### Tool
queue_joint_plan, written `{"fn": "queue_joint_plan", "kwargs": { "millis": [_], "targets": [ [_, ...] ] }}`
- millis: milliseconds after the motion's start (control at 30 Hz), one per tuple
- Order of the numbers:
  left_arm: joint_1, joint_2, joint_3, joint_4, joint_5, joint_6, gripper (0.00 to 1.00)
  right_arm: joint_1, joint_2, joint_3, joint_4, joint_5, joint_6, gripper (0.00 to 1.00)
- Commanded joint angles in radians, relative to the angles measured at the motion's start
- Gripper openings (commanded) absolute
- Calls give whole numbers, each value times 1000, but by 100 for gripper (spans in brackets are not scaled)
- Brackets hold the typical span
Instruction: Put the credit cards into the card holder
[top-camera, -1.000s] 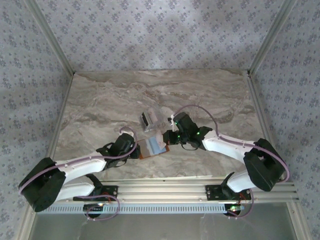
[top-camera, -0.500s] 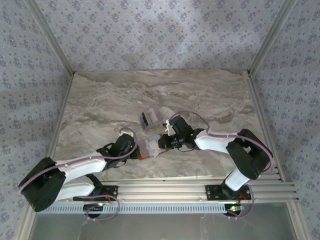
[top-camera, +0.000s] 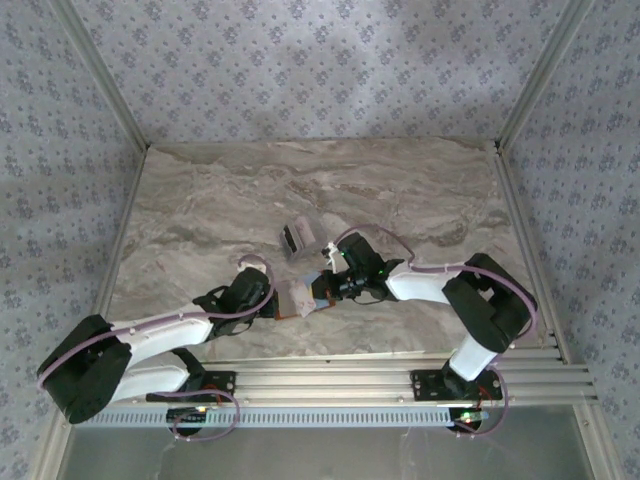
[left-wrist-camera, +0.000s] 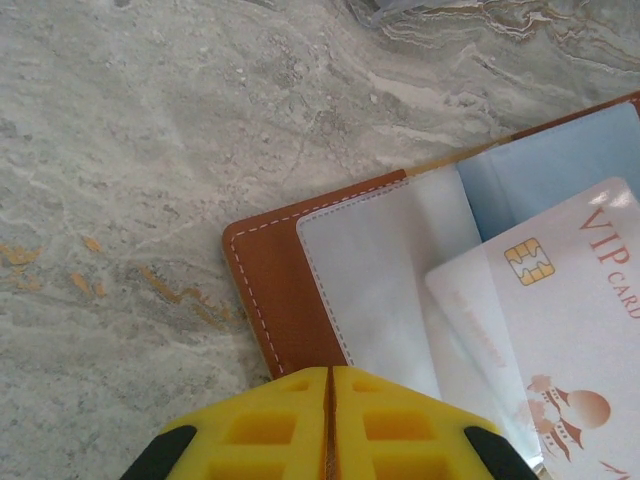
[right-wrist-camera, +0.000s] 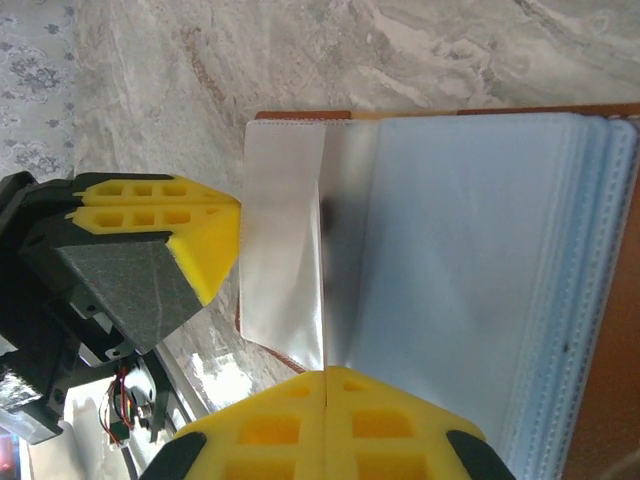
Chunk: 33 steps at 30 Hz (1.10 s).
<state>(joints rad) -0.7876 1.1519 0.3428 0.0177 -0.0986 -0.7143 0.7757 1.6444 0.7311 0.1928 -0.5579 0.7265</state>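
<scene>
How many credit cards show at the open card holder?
1. A VIP card with a chip is over the open card holder. More may be hidden.

table (top-camera: 200, 200): flat top with a marble look, grey-beige with darker brown and white veining; fine orange flecks show in the left wrist view (left-wrist-camera: 120, 150). metal rails (top-camera: 400, 378) run along its near edge.

on it:
- card holder (top-camera: 300, 296): near the front centre, opened flat. brown leather outer with pale stitching along the edge and a rounded corner (left-wrist-camera: 262, 300); clear plastic sleeves and a pale blue inside face upward (right-wrist-camera: 450, 250).
- credit cards (top-camera: 300, 238): a small pale stack with a dark end in a clear plastic box, just beyond the card holder towards the far side, apart from it, set askew to the table's edges.
</scene>
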Motion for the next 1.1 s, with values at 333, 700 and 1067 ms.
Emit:
{"fn": "queue_joint_plan", "kwargs": {
  "millis": [333,700,1067],
  "targets": [
    [-8,16,-10,-7,-13,17,10,1,35,16,-28,83,-1,0],
    [-18,34,-44,32,-6,1,10,24,38,2,22,159,40,0],
    [-25,31,-44,33,-4,0,10,71,31,10,13,257,41,0]
  ]
}}
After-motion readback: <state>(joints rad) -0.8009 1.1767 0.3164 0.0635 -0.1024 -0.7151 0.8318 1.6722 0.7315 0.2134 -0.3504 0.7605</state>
